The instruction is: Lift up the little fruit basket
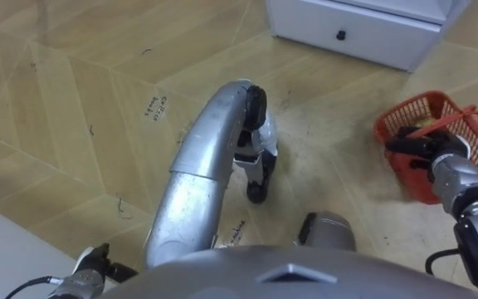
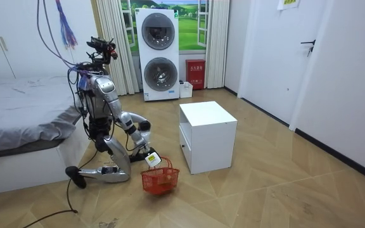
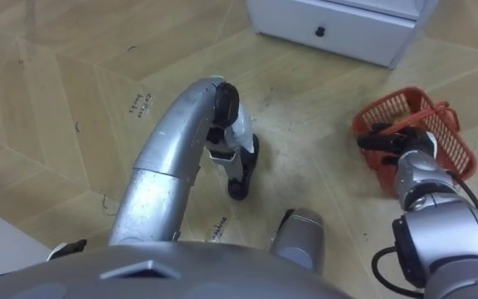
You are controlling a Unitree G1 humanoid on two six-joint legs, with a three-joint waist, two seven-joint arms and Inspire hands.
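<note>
fruit basket (image 1: 451, 141): red, of open mesh, standing upright on the wooden floor (image 1: 81, 91) with its open top up. it sits just off the front corner of the white cabinet (image 1: 355, 29), near it but apart.
heading: its rim lies at a slant to the cabinet's front, with one corner turned toward the cabinet. the sides look close to equal from above, so the long axis cannot be told for sure. in the room view it looks wider along the line from the robot to the cabinet.
handle: a red bar crossing above the basket, from the side away from the cabinet up toward the far corner.
contents: something yellowish shows inside, on the cabinet side.
right hand (image 1: 426, 148): over the middle of the basket, with dark fingers (image 1: 401, 143) curled round the near end of the handle and lying over the rim.
basket and fingers: the basket's body lies below the fingers, with its base on the floor.
left hand (image 1: 98, 264): low by the robot's side, well apart from the cabinet; it is open.
robot: kneeling on the floor between the bed (image 2: 24, 120) and the cabinet.
</note>
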